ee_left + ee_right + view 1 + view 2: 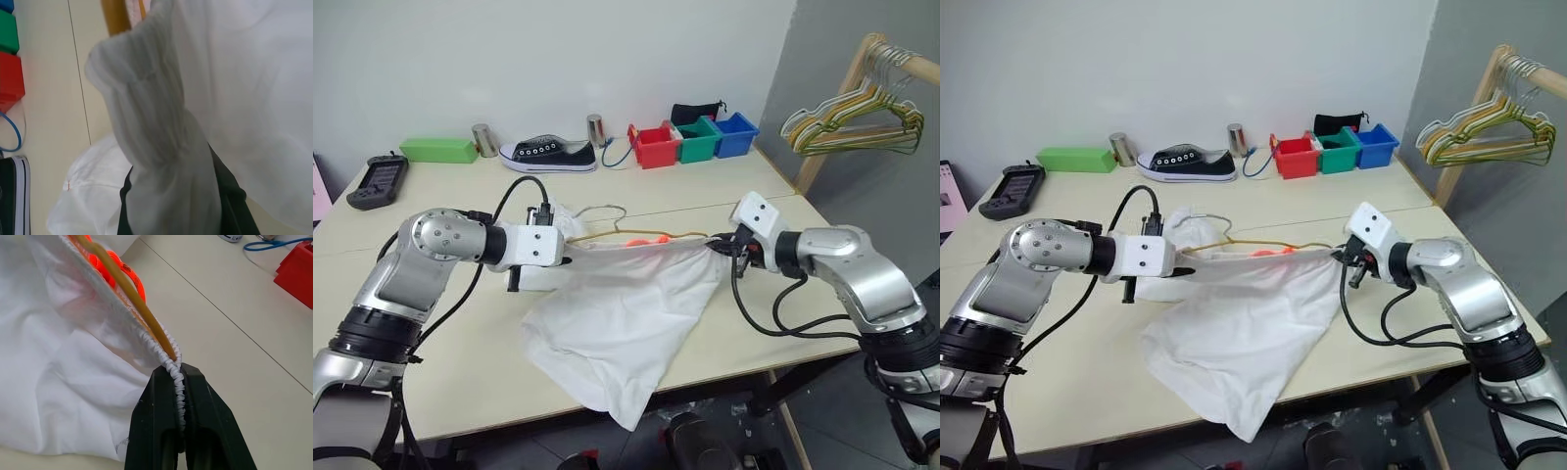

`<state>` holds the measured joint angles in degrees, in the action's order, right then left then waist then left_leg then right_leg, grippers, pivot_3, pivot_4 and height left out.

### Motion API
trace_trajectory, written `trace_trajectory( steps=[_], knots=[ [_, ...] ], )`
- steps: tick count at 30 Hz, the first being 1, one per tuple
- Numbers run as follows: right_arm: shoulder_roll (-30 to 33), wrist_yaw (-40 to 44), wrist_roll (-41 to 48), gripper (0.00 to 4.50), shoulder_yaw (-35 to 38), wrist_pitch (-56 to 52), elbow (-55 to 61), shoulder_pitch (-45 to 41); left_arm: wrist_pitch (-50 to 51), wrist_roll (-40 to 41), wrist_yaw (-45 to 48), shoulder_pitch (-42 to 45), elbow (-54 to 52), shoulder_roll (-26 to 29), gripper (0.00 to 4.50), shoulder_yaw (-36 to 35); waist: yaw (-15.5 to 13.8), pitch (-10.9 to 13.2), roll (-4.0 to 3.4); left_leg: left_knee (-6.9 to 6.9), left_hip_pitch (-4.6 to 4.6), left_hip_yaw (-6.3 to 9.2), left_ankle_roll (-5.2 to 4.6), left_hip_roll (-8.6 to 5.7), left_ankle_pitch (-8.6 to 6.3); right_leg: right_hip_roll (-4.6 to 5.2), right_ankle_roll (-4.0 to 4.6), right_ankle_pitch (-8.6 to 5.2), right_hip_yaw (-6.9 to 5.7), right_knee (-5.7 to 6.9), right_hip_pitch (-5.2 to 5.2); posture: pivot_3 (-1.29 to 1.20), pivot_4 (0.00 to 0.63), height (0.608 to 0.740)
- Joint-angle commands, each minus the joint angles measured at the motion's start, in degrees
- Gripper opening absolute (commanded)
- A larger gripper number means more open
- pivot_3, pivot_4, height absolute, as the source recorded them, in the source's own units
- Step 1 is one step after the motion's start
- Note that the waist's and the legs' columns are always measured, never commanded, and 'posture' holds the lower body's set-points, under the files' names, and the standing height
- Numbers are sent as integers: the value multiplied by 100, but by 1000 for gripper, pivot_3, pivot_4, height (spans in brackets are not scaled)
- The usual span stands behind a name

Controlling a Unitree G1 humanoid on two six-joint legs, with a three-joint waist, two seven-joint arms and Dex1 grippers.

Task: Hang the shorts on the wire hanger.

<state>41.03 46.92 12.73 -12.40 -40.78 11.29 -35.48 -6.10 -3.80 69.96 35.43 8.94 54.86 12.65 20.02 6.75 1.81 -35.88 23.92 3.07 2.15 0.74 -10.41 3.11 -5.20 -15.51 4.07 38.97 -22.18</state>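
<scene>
The left gripper (558, 245) is clamped on a bunched end of the shorts (626, 313), held above the table (460, 382); the waistband stretches between both grippers, with the wire hanger (607, 233) running along it and the legs trailing over the table's front edge; the right gripper (178, 382) pinches the gathered elastic tight, hanger end at its tips. Judgement: keep the band taut and level so the wire stays seated inside.

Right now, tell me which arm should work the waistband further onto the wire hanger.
The left, probably. The right gripper is shut on the very end of the shorts, right where the wire hanger meets the waistband, anchoring it. The left gripper holds bunched fabric that could slide along.
</scene>
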Motion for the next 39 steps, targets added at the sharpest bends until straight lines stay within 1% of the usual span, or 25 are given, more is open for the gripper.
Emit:
trace_trajectory(
  steps=[1,5,10,12,15,18,20,25,30,32,33,34,36,38,39],
  knots=[
    [295,-82,-160,9,455,30,19,-541,-338,-676,38,142,490,296,12,235,57,0,0,0,0,0,0,-1,0,1,0,0,0,0,0,-337,41,740],
    [177,-58,-156,9,291,-29,149,-879,-663,-1074,-203,347,855,172,12,470,151,0,-1,3,-2,-1,0,-1,0,2,0,0,1,1,-1,-349,41,740],
    [-110,-84,-37,9,117,-298,441,-1262,-759,-1210,-356,621,1020,-138,12,635,281,0,-1,10,2,-2,0,1,0,2,1,-1,1,-1,-7,-360,48,740],
    [-300,-122,-31,9,20,-375,539,-1367,-632,-1166,-594,818,1085,-479,12,601,334,0,-1,9,3,-4,0,-1,0,3,0,-1,2,-1,-7,-361,49,740],
    [-628,-229,-42,9,-161,-483,654,-1430,-522,-1301,-1019,1123,1268,-950,12,579,341,0,0,8,3,0,0,-2,0,4,0,-1,0,-1,-4,-364,51,740],
    [-915,-363,-91,9,-327,-520,677,-1437,-263,-1219,-1213,1313,1257,-1391,12,499,364,0,0,7,3,1,0,-3,0,4,0,-1,-1,0,-3,-360,53,740],
    [-1020,-409,-142,9,-396,-509,652,-1429,-76,-1105,-1230,1358,1149,-1589,12,421,374,0,0,8,5,1,-1,-2,0,4,-1,-1,-1,1,-5,-360,53,740],
    [-1057,-406,-285,9,-549,-406,554,-1357,160,-1030,-1245,1328,880,-1767,12,354,392,0,-1,9,5,0,-1,-2,0,4,-1,-1,0,2,-7,-348,56,740],
    [-886,-256,-400,9,-547,-275,431,-1297,278,-1024,-1290,1277,771,-1784,12,328,377,0,0,9,4,2,-1,-3,0,4,0,-1,0,2,-4,-345,55,740],
    [-745,-78,-360,544,-487,-265,407,-1278,269,-1030,-1301,1241,762,-1746,12,315,376,0,0,8,4,2,-1,-3,0,4,0,-1,0,2,-4,-345,55,740],
    [-684,4,-332,695,-460,-272,408,-1272,267,-1027,-1299,1226,752,-1736,12,309,374,0,0,9,5,2,-1,-3,0,4,0,-1,-1,2,-5,-345,55,740],
    [-619,76,-300,987,-419,-281,404,-1274,269,-1024,-1297,1207,732,-1727,12,305,374,0,0,9,4,2,-1,-3,0,4,0,-1,-1,1,-5,-345,56,740],
    [-477,245,-206,1335,-327,-340,418,-1288,276,-1016,-1283,1177,691,-1718,12,302,377,0,0,9,4,2,-1,-3,0,4,-1,-1,0,1,-5,-347,57,740],
    [-263,502,-103,1775,-280,-375,458,-1263,256,-1022,-1274,1174,678,-1719,12,315,377,1,-1,9,4,1,0,-3,-1,4,0,-1,0,1,-5,-349,59,740],
    [-151,610,-82,2076,-276,-365,458,-1247,242,-1024,-1267,1176,671,-1719,12,321,378,1,-2,10,4,1,-1,-3,0,4,-1,-1,0,1,-5,-349,59,740]
  ],
)
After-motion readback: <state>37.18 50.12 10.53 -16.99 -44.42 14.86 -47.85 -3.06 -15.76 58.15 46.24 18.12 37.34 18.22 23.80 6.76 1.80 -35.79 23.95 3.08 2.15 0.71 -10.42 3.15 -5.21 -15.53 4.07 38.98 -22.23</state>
